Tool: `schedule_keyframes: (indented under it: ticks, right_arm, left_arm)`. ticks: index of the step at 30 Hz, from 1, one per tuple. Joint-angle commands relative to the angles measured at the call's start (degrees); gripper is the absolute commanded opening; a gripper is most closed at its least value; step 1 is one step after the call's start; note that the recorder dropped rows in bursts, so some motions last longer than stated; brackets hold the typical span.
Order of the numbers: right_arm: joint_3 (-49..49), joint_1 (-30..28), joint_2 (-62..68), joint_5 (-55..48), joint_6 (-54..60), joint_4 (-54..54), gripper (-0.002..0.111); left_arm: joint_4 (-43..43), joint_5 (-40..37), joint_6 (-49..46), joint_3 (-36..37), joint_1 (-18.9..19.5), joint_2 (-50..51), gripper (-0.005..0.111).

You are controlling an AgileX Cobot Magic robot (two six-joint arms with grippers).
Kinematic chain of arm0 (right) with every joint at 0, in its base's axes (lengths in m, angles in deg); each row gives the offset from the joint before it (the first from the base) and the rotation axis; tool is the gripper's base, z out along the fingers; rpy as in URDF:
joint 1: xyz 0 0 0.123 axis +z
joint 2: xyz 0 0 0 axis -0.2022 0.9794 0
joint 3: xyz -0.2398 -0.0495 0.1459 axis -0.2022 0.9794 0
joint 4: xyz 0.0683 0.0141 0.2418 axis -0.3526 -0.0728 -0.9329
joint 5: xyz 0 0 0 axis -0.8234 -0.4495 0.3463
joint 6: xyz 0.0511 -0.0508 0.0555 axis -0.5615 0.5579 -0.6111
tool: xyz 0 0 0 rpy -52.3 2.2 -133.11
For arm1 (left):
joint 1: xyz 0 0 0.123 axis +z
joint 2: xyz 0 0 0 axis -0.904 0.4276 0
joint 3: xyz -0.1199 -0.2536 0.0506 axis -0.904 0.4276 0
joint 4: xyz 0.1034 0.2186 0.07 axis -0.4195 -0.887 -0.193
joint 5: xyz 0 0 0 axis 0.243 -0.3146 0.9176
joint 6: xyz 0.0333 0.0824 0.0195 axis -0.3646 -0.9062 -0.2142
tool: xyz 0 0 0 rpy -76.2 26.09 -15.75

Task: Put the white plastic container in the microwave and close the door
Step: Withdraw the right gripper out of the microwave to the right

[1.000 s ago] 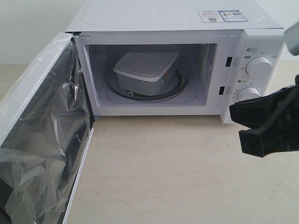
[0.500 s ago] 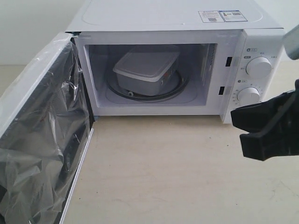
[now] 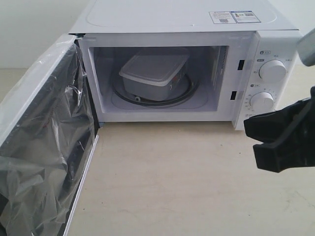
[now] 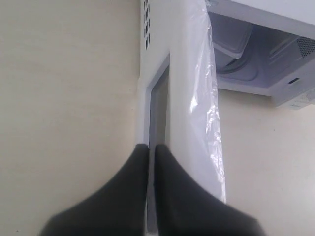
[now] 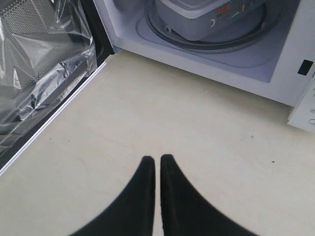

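The white plastic container (image 3: 155, 71) sits with its lid on inside the microwave (image 3: 177, 17), on the glass turntable (image 3: 147, 101). The door (image 3: 44, 137) stands wide open at 8 o'clock from the cavity in the exterior view, with crumpled clear film over its window. The right tool (image 3: 251, 136) is clenched and empty above the worktop (image 3: 167, 182), at 4 o'clock from the cavity. The left tool (image 4: 150, 147) is clenched and empty beside the door's outer face. Whether it touches the door cannot be told.

Soft light, blurry left pincer (image 4: 148, 147)
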Motion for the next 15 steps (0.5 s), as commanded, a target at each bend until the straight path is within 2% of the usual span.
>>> schedule_keyframes:
  ticks: [1, 8, 15]
  right_arm:
    - [-0.4, -0.2, -0.4, -0.8, -0.2, 0.5, 0.0]
    - [-0.4, -0.2, -0.4, -0.8, -0.2, 0.5, 0.0]
    - [-0.4, -0.2, -0.4, -0.7, -0.2, 0.5, 0.0]
  left_arm:
    - [-1.2, -0.7, -1.2, -1.7, 0.1, 2.8, 0.004]
    - [-1.2, -0.7, -4.8, -1.1, 0.1, 4.1, 0.004]
    - [0.1, -0.7, -9.7, 6.4, 0.1, 5.9, 0.004]
